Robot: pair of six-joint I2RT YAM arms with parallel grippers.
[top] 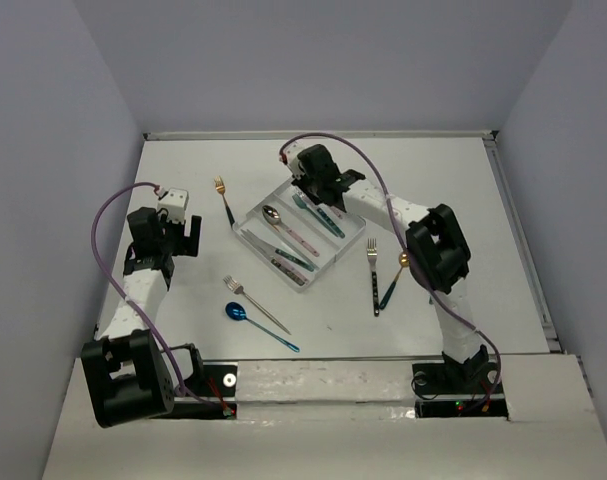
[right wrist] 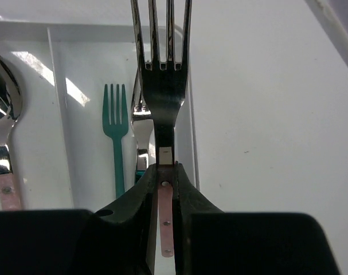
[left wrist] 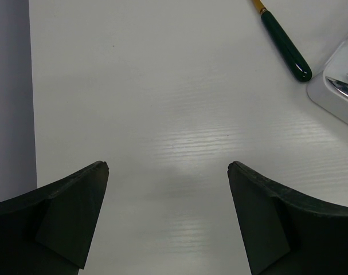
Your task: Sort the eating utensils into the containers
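My right gripper (right wrist: 165,172) is shut on the pink handle of a silver fork (right wrist: 162,74), held above the right-hand compartment of the white tray (right wrist: 76,31). In that tray lie a teal fork (right wrist: 115,126) and a pink-handled spoon (right wrist: 2,114). From above, the right gripper (top: 323,195) hovers over the tray's (top: 333,258) far end. My left gripper (top: 178,238) is open and empty over bare table at the left (left wrist: 168,172). A gold-headed fork with a dark green handle (top: 223,197) lies ahead of it; its handle shows in the left wrist view (left wrist: 285,46).
Loose on the table: a silver fork (top: 253,303) and a blue spoon (top: 258,325) in front of the tray, a dark-handled fork (top: 373,275) and a gold spoon with a teal handle (top: 395,280) to its right. The tray's corner (left wrist: 334,91) shows at the left wrist view's right edge.
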